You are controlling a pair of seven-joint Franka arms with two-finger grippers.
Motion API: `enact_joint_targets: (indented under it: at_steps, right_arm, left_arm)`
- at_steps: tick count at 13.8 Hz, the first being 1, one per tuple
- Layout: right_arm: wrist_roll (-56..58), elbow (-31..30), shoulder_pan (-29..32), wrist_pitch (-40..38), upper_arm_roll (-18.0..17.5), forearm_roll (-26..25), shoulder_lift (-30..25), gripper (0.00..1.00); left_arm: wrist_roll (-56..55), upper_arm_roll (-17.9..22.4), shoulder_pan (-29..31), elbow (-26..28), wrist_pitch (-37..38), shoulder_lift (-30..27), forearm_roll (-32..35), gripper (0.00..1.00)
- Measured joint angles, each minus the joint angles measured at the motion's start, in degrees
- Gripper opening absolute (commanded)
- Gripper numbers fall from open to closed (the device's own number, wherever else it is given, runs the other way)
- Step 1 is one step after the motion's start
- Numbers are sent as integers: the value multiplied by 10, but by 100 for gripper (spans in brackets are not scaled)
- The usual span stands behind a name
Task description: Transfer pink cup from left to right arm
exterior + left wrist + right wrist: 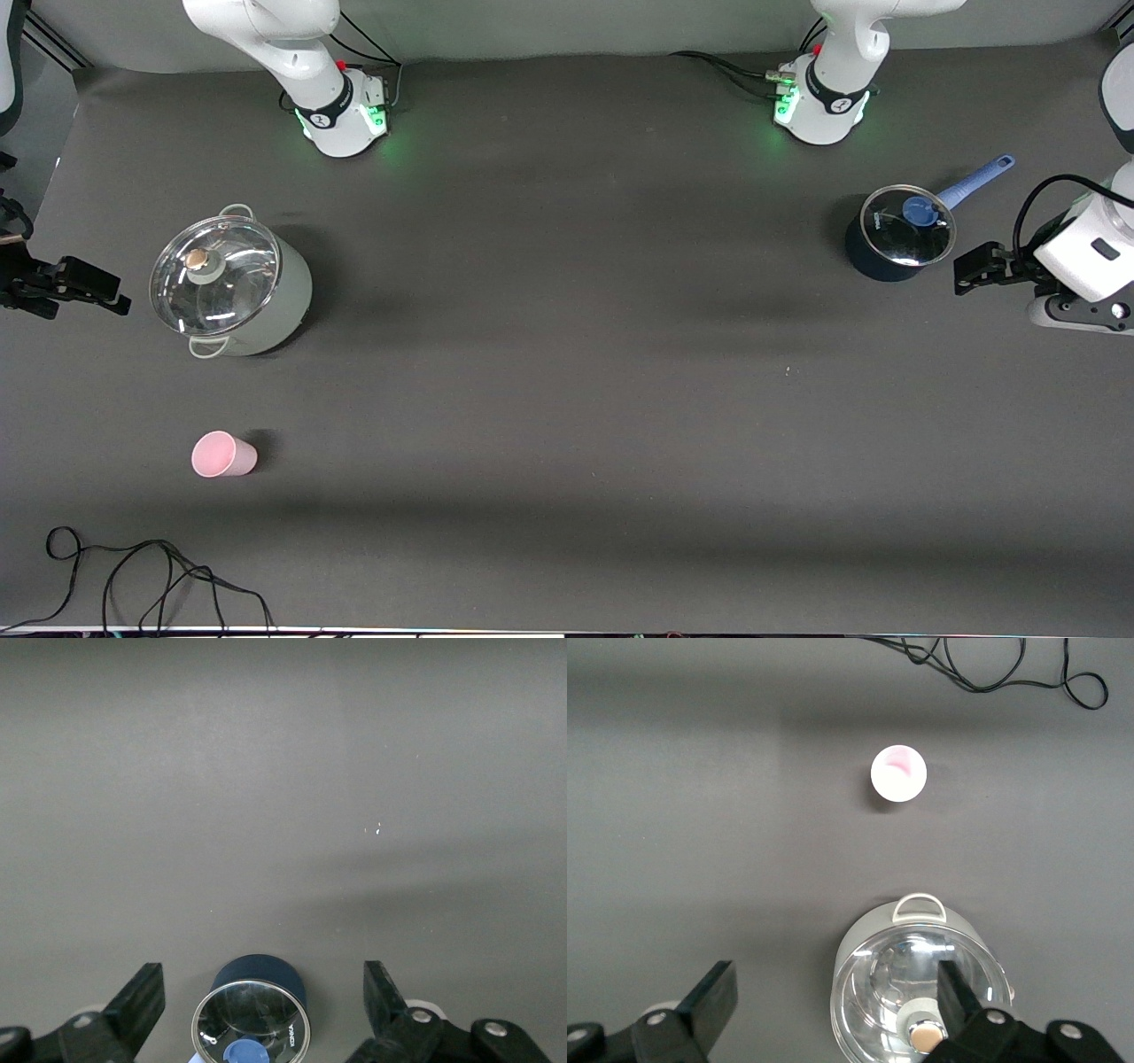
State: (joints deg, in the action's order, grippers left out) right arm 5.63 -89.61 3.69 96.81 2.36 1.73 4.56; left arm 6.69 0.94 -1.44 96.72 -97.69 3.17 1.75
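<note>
Both tools hang at the ends of the desk with their fingers apart and nothing between them: the left tool (961, 270) beside the small blue saucepan (897, 233), the right tool (120, 297) just beside the big lidded pot (232, 282).

The pink cup (223, 455) stands on the desk at the right tool's end, nearer the front camera than the pot, well apart from the left tool and touching nothing. Since it rests on the right arm's end, the scene fits either a cup set down once handed over or one waiting to be fetched; I cannot tell which.

Dark matte covering spreads across the desk (567, 372), with wide bare room between the tools. A loose black cable (151, 567) coils near the front edge, close to the cup.
</note>
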Motion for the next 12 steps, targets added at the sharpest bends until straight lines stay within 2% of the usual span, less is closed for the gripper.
enact_joint_targets:
  at_steps: [12]
  right_arm:
    - [-5,4,0,-11,-5,0,0,100]
  left_arm:
    - [2,1,0,0,0,0,0,100]
